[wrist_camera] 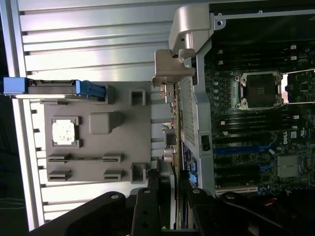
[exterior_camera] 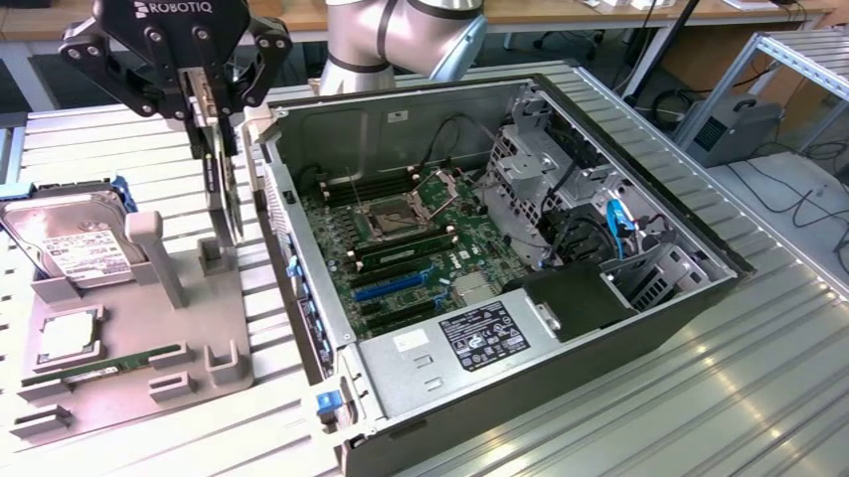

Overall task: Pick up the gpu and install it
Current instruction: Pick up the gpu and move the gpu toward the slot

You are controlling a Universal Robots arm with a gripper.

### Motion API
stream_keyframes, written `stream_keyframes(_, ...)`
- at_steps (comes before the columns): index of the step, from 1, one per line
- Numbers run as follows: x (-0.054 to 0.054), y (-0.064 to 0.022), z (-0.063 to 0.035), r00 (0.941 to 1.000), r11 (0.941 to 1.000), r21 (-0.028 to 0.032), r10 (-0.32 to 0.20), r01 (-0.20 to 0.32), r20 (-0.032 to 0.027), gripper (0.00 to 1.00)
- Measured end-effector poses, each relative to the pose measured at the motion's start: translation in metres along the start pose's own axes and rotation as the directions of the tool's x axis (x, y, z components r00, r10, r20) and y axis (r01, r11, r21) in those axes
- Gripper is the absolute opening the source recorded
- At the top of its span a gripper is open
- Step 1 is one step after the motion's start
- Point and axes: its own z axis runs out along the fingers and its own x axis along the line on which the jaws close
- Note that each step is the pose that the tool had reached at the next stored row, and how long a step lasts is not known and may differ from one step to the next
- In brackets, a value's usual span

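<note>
My gripper (exterior_camera: 213, 111) hangs at the exterior view's upper left, shut on the gpu (exterior_camera: 221, 189), a thin black card held on edge and pointing down. The card's lower end hovers well above the table, between the grey holder tray (exterior_camera: 213, 328) and the outer wall of the open computer case (exterior_camera: 285, 199). In the wrist view the gpu (wrist_camera: 172, 123) appears edge-on between my gripper (wrist_camera: 170, 191) fingers, with its silver bracket (wrist_camera: 173, 66) at the far end, lying alongside the case wall. The motherboard's blue slots (exterior_camera: 392, 283) sit inside the case, apart from the card.
The tray also carries a silver hard drive (exterior_camera: 74, 248), a square processor (exterior_camera: 67, 338) and a green memory stick (exterior_camera: 106, 368). Upright tray posts (exterior_camera: 159, 258) stand near the card. Drive cages and cables (exterior_camera: 558, 199) crowd the case's far side.
</note>
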Motion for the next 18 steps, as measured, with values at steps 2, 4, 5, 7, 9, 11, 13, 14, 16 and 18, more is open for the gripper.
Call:
stream_keyframes(2,-0.0006,0.0001,0.0000,1.0000,1.0000,0.0000,0.000,0.000,0.0000,0.27)
stream_keyframes(4,-0.0010,0.0001,0.0000,1.0000,1.0000,0.0000,0.000,0.000,0.0000,0.27)
stream_keyframes(5,-0.0015,0.0001,0.0000,1.0000,1.0000,0.0000,0.000,0.000,0.0000,0.27)
stream_keyframes(7,-0.0024,0.0002,0.0001,1.0000,1.0000,0.0000,0.000,0.000,0.0000,0.27)
stream_keyframes(9,-0.0036,0.0003,0.0001,1.0000,1.0000,0.0000,0.000,0.000,0.0000,0.27)
stream_keyframes(11,-0.0052,0.0004,0.0002,1.0000,1.0000,0.0000,0.000,0.000,0.0000,0.27)
stream_keyframes(13,-0.0065,0.0005,0.0002,1.0000,1.0000,0.0000,0.000,0.000,0.0000,0.27)
stream_keyframes(14,-0.0070,0.0006,0.0002,1.0000,1.0000,-0.0001,0.000,0.000,0.0000,0.27)
stream_keyframes(16,-0.0079,0.0006,0.0002,1.0000,1.0000,0.0000,0.000,0.000,-0.0001,0.27)
stream_keyframes(18,-0.0088,0.0007,0.0002,1.0000,1.0000,0.0000,0.000,0.000,0.0000,0.27)
